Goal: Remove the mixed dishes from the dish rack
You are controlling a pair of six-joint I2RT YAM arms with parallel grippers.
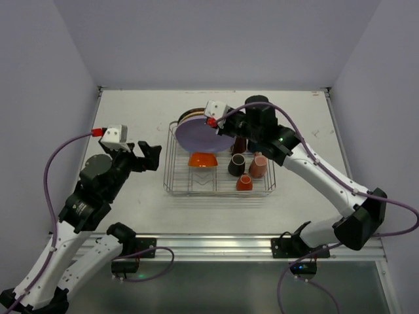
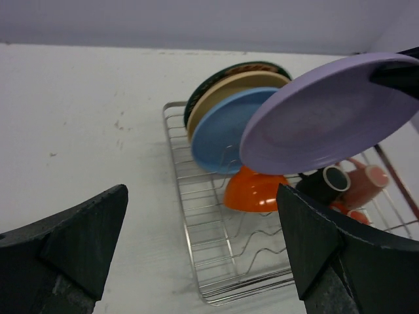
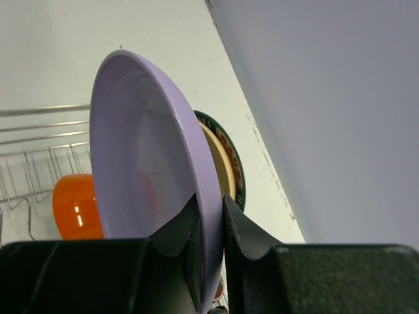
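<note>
The right fingers [image 3: 175,237] are clamped on the rim of the purple plate [image 1: 203,135]. They hold it up on its edge over the far left part of the dish rack [image 1: 171,184], I think so it clears the wires. The blue plate [image 2: 219,137], orange bowl [image 2: 252,193] and mugs [image 1: 256,167] sit in the rack at the middle of the desk [image 1: 131,111], and the left fingers [image 2: 78,235] hang wide apart nearby, maybe to take the plate.

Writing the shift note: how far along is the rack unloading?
Nothing looks unloaded yet. In hand: the right hand is shut on the lavender plate at its rim, held above the dish rack. Left in the rack: blue plate, yellow plate, dark-rimmed plate, orange bowl and the mugs. The left hand is open, empty.
</note>
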